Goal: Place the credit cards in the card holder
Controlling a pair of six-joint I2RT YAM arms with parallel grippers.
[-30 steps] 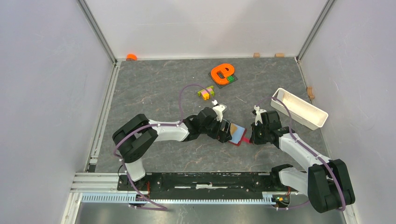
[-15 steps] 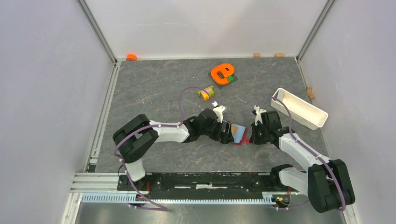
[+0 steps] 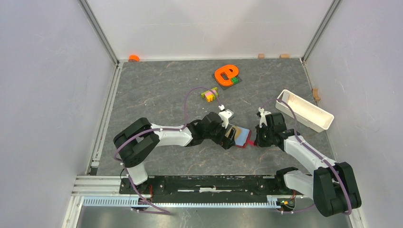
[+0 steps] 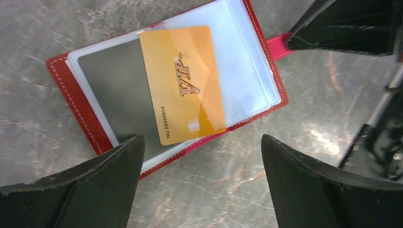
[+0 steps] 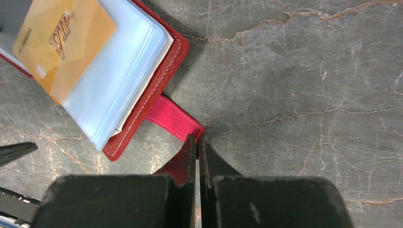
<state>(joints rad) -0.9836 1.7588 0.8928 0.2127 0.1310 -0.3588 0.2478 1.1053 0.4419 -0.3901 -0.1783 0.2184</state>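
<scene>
Marbled table (image 3: 157,90), open red card holder (image 4: 119,95), left hand (image 4: 200,152) wide, right hand (image 5: 197,145) pinching tab (image 5: 172,118)

Left arm low, reaching inward; left black two-finger tool (image 4: 200,142) spread wide, facing down. Right black two-finger tool (image 5: 197,140) pinched together, tips down.

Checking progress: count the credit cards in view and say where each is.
1: a gold VIP card lies slanted on the open card holder, apparently partly tucked under a clear sleeve. Others may be hidden inside.

Left pincer (image 4: 200,142) is still open over the card holder (image 4: 85,108).
</scene>
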